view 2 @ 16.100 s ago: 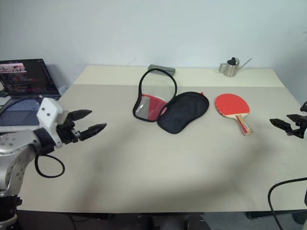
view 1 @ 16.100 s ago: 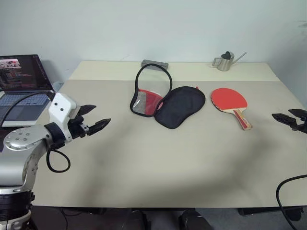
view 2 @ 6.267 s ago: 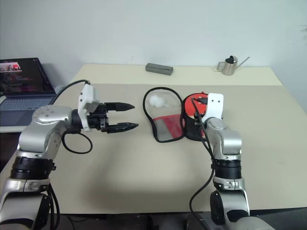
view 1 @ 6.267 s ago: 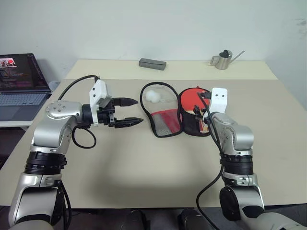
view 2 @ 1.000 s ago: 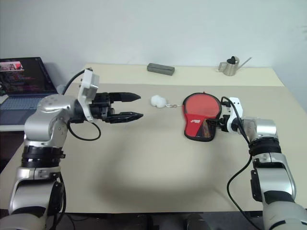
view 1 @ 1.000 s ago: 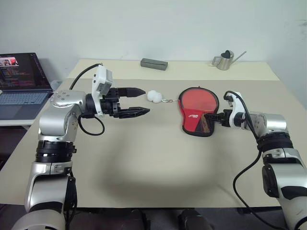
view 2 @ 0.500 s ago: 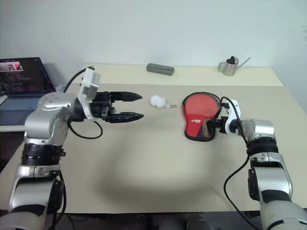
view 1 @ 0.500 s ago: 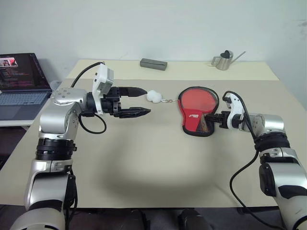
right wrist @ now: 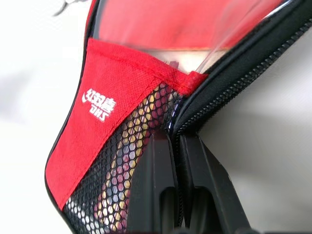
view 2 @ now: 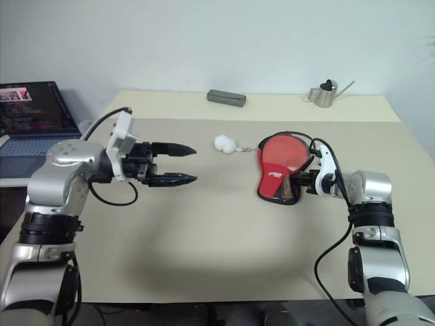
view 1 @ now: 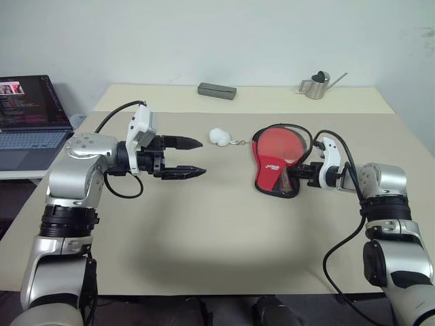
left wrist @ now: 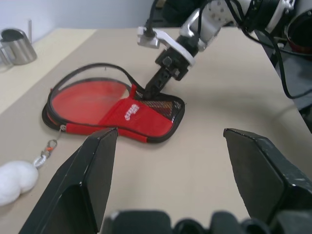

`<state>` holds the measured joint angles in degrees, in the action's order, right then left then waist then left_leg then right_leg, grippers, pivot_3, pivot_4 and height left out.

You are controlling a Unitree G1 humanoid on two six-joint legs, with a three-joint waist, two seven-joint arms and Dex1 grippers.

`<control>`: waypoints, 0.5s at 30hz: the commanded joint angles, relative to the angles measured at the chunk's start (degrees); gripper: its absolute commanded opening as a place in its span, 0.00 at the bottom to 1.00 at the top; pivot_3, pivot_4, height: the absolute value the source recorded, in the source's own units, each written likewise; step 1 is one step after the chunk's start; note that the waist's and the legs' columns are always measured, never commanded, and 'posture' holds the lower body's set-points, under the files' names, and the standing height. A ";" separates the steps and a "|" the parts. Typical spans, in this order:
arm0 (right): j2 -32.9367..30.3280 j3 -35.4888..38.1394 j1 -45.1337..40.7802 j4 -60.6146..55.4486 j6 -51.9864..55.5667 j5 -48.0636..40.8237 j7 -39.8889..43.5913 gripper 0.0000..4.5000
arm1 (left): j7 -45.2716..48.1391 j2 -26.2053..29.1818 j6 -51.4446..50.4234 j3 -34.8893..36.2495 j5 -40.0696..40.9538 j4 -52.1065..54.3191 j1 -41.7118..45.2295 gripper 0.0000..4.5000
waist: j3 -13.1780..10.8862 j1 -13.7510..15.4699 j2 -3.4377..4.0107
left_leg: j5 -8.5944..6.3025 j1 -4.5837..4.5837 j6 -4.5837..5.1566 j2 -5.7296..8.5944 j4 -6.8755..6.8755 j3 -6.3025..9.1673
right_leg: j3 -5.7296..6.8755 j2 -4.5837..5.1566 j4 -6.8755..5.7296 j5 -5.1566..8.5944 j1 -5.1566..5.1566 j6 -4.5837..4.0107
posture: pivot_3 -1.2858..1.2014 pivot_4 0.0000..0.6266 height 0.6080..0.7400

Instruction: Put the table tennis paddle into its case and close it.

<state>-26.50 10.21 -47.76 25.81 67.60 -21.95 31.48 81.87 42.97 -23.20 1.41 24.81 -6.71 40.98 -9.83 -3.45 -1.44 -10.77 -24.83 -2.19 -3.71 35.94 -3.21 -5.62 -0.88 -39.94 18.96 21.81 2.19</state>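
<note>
Your left gripper hovers level over the table, fingers spread wide, pointing to the right. The case with its white logo (unreadable) holds the table tennis paddle. Your right gripper has now clamped onto the case's zipper edge, lifting it slightly versus a second ago.

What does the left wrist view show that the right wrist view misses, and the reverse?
Left wrist alone: the open left gripper, the white pompom on its clasp, a metal watering can, and the whole right gripper from outside. Right wrist alone: the zipper teeth pinched between its shut fingers. Both: the case with white logo, mesh pocket and lifted flap.
</note>
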 commanded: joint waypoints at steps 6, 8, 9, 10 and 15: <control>-1.48 -0.88 2.28 -6.29 3.07 -2.24 1.47 0.01 | 0.07 1.65 0.57 0.03 0.97 4.01 -0.82 0.84 | 0.00 0.11 0.00 | 0.00 -0.01 0.01 0.02 0.00 -0.01 | -0.01 0.01 0.01 0.00 0.00 0.00 | 0.52 0.24 1.00; -1.01 -0.54 1.56 -5.10 0.42 -1.98 1.54 0.01 | -0.15 1.56 0.59 -0.01 0.98 3.89 -0.77 0.84 | 0.00 0.08 0.00 | 0.00 0.00 0.01 0.02 0.01 -0.01 | -0.01 0.00 0.01 0.00 0.00 0.00 | 0.52 0.24 1.00; -0.91 -0.69 1.17 -4.39 -1.00 -1.50 1.33 0.01 | -0.25 1.51 0.60 -0.05 0.98 3.83 -0.78 0.84 | 0.00 0.07 0.00 | 0.00 -0.01 0.01 0.02 0.00 -0.01 | -0.01 0.00 0.01 0.00 0.01 0.00 | 0.52 0.24 1.00; -0.70 -0.80 0.56 -3.45 -2.63 -1.02 1.07 0.01 | -0.37 1.42 0.62 -0.07 0.97 3.79 -0.84 0.84 | 0.00 0.06 0.00 | -0.01 0.00 0.01 0.01 0.00 -0.01 | -0.01 0.00 0.01 0.00 0.01 0.00 | 0.52 0.24 1.00; -0.47 -1.17 -1.58 0.24 -7.90 0.93 0.05 0.01 | -0.89 1.23 0.33 0.02 1.10 3.79 -0.82 0.84 | 0.00 0.01 -0.01 | 0.00 0.00 0.01 0.02 0.01 -0.02 | -0.02 0.00 0.00 0.00 0.02 0.00 | 0.52 0.24 1.00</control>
<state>-26.75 8.60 -47.20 25.86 61.86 -21.35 32.05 81.43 43.73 -23.23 0.44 24.82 -4.69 39.61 -9.84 -3.44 -1.44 -10.78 -24.84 -2.18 -3.70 35.95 -3.23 -5.65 -0.88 -39.93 18.96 21.83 2.20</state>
